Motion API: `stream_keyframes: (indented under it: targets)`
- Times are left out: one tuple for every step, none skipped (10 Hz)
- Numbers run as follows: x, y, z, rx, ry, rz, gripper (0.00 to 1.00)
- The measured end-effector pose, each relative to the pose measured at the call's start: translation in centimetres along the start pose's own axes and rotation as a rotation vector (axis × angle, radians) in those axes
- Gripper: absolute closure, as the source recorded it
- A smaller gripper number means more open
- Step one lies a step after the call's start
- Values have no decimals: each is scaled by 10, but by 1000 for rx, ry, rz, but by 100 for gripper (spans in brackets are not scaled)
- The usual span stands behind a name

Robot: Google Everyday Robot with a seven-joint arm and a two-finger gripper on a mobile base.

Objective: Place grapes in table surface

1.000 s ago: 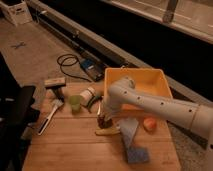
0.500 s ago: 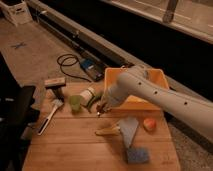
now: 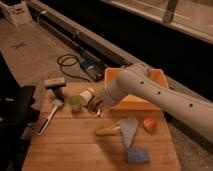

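My white arm reaches in from the right, across the front of the yellow bin. Its gripper (image 3: 97,105) hangs high over the table surface (image 3: 75,145), a light tan plank top, just right of a green cup and a white bottle. A small dark brownish-purple lump (image 3: 95,103) shows at the gripper's tip. It looks like the grapes, but I cannot tell it apart from the gripper or see whether it rests on the wood.
A yellow bin (image 3: 150,79) stands at the back right. A banana (image 3: 107,131), grey cloth (image 3: 129,130), peach (image 3: 149,124) and blue sponge (image 3: 136,155) lie front right. A green cup (image 3: 75,103), white bottle (image 3: 87,96), brush (image 3: 49,116) and mallet (image 3: 55,83) lie left.
The gripper has lifted away from the spot by the banana and moved back and left toward the bottle and cup. The other objects have not moved.
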Motion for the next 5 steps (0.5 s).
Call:
stream_keyframes:
  targets:
    - [-10, 3, 13, -24, -20, -15, 100]
    - [-19, 10, 30, -60, -45, -26, 100]
    - [-25, 21, 49, -102, -70, -27, 100]
    - [-27, 28, 61, -131, -82, -23, 100]
    - [-28, 33, 73, -160, -91, -16, 100]
